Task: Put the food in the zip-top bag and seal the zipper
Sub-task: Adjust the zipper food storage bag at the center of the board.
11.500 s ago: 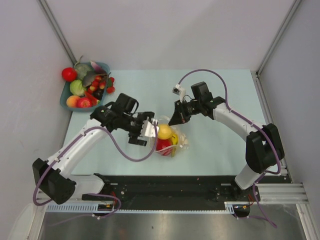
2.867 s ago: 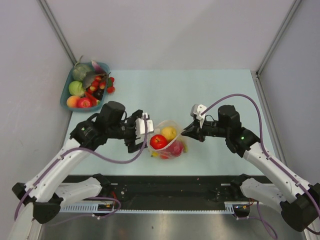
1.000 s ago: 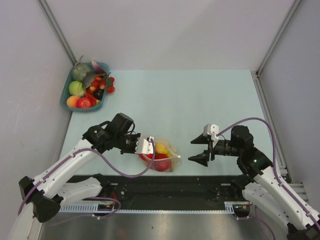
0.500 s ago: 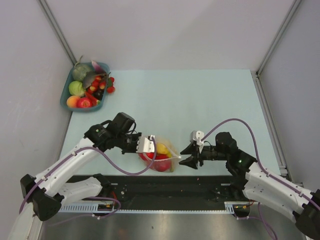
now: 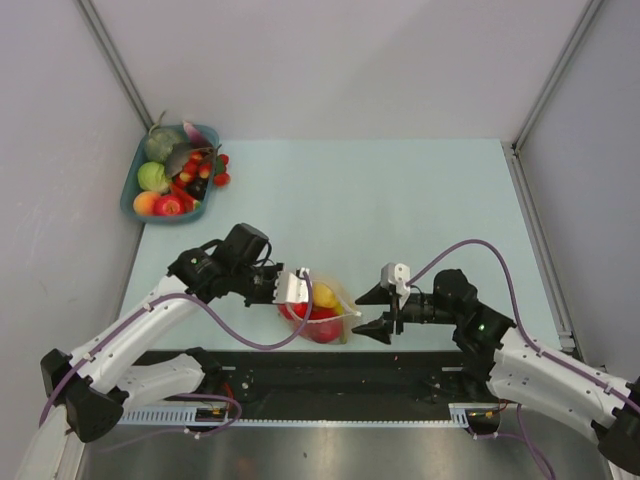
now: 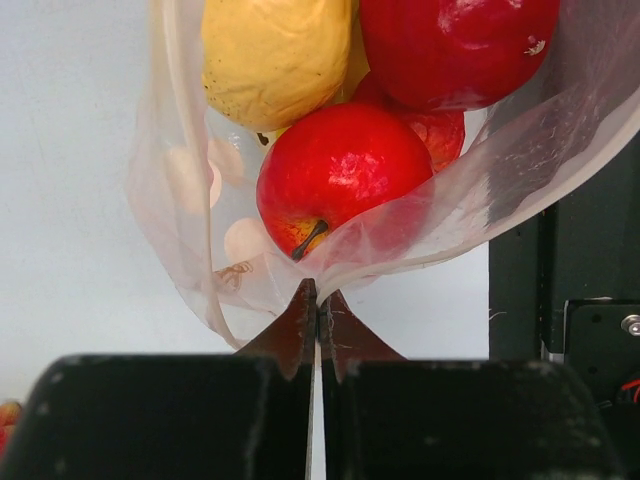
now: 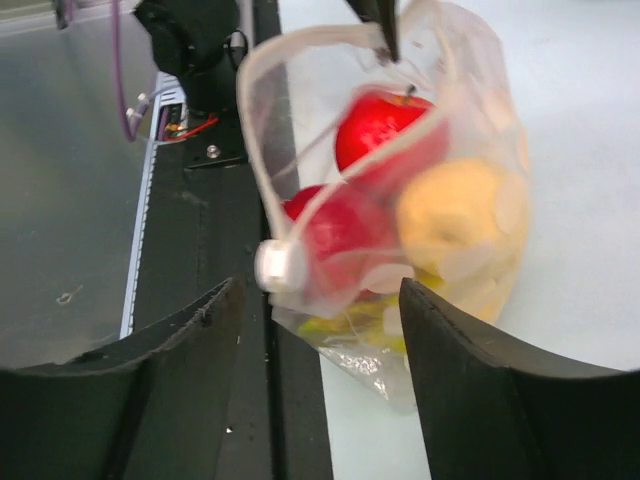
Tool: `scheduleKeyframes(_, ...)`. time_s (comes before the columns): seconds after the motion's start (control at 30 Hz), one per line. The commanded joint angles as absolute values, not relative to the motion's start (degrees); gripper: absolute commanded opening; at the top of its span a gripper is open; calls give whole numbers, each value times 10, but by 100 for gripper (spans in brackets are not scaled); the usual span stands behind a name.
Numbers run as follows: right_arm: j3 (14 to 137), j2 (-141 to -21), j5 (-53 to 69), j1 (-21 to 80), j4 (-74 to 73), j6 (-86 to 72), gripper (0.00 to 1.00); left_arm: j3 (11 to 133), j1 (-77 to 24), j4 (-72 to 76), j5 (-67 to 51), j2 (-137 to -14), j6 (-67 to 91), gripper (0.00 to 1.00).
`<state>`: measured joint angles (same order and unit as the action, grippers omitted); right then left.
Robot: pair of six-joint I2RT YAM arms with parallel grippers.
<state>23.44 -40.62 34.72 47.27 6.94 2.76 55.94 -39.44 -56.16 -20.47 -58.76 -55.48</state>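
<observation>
The clear crinkly plastic zip-top bag (image 5: 322, 311) sits at the near edge of the pale blue-green tabletop (image 5: 420, 200), against the black rail (image 5: 400, 365), between the two grippers. Inside it lie glossy toy fruits: a red apple with a dark stem (image 6: 340, 175), a yellow round fruit (image 6: 275, 55) and a second red fruit (image 6: 455, 45). The left gripper (image 6: 315, 300) is pinched tight on a fold of the bag's film just beside the apple. The right gripper (image 7: 320, 300) has its fingers spread wide, just right of the bag and not touching it. The whitish zipper strip (image 7: 250, 140) loops around a gaping mouth, unsealed. More toy produce fills the blue plastic basket (image 5: 131, 196) at the far left.
</observation>
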Motion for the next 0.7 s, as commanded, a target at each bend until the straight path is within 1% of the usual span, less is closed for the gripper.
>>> scheduleKeyframes(0.0, 237, -379, 323, 503, 61, 49, 70, 576, -388, -554, -231, -587, -555, 0)
scheduleKeyframes(0.03, 238, -381, 323, 504, 62, 48, 70, 577, -387, -554, -231, -587, -556, 0)
scheduleKeyframes(0.13, 238, -393, 307, 508, 70, 39, 59, 577, -386, -555, -233, -586, -557, 0)
scheduleKeyframes(0.17, 237, -397, 300, 508, 75, 37, 53, 578, -384, -555, -235, -586, -558, 0)
scheduleKeyframes(0.2, 235, -400, 291, 508, 83, 33, 50, 578, -384, -555, -235, -586, -558, 0)
scheduleKeyframes(0.23, 233, -403, 286, 507, 88, 33, 44, 578, -384, -555, -235, -586, -558, 0)
scheduleKeyframes(0.3, 228, -403, 280, 509, 99, 35, 34, 578, -383, -557, -237, -585, -558, 0)
scheduleKeyframes(0.33, 228, -403, 276, 507, 98, 35, 23, 578, -382, -557, -238, -584, -558, 0)
scheduleKeyframes(0.4, 229, -400, 270, 508, 97, 34, 14, 576, -382, -560, -239, -579, -560, 0)
scheduleKeyframes(0.43, 233, -397, 269, 508, 95, 35, 5, 573, -382, -561, -240, -577, -562, 0)
scheduleKeyframes(0.47, 235, -396, 265, 508, 92, 37, 0, 570, -382, -561, -239, -571, -561, 0)
scheduleKeyframes(0.5, 237, -396, 264, 507, 91, 40, 0, 570, -382, -561, -241, -569, -562, 1)
scheduleKeyframes(0.57, 243, -395, 265, 507, 88, 48, 0, 593, -382, -557, -244, -564, -537, 14)
scheduleKeyframes(0.6, 247, -395, 265, 507, 85, 57, 0, 610, -382, -556, -266, -562, -520, 32)
scheduleKeyframes(0.67, 255, -397, 271, 507, 79, 61, 0, 673, -382, -559, -298, -563, -483, 50)
